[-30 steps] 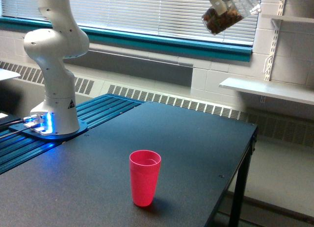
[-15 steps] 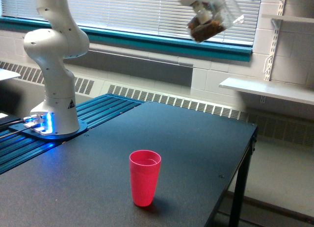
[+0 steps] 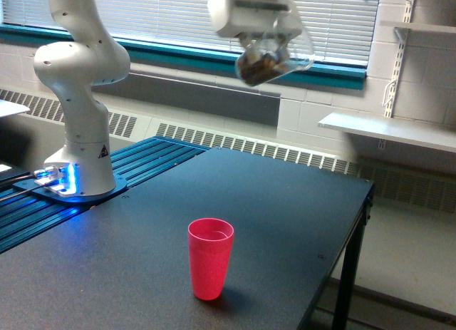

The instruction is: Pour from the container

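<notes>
High in the exterior view, my gripper point(image 3: 265, 39) is shut on the container point(image 3: 274, 55), a clear rounded plastic cup tilted with its mouth toward the exterior view's right. Brown bits fill its lower left part. The fingers are mostly hidden behind the cup and the white hand. A red-pink tumbler point(image 3: 210, 258) stands upright and open on the black table point(image 3: 285, 216), far below the container and a little to the exterior view's left of it.
The arm's white base point(image 3: 80, 116) stands on blue rails at the exterior view's left. The table's right edge point(image 3: 360, 216) drops off to the floor. A white shelf point(image 3: 388, 129) and window blinds lie behind.
The gripper with the container has moved toward the exterior view's left and downward over the last second, ending closer to above the tumbler. The tumbler has not moved.
</notes>
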Action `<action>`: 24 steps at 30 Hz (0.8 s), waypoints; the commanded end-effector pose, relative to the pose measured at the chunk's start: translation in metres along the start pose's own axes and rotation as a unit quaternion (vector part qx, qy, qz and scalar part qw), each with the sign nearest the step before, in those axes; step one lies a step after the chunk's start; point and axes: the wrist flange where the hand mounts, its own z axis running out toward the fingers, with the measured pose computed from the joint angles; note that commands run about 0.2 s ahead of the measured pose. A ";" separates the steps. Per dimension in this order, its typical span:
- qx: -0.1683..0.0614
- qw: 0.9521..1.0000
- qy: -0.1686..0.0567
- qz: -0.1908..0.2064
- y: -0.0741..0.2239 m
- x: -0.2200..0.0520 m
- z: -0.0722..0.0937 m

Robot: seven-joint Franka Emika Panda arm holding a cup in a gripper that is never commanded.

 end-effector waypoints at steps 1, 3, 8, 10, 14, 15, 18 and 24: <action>-0.019 0.998 -0.006 0.064 0.022 0.011 0.005; -0.029 0.997 -0.010 0.072 0.028 0.012 0.010; -0.048 0.995 -0.024 0.089 0.045 0.015 0.024; -0.053 0.994 -0.031 0.095 0.051 0.016 0.028; -0.069 0.991 -0.046 0.105 0.064 0.017 0.039; -0.072 0.990 -0.050 0.108 0.066 0.018 0.042; -0.082 0.988 -0.061 0.113 0.073 0.018 0.050; -0.094 0.985 -0.081 0.124 0.086 0.017 0.066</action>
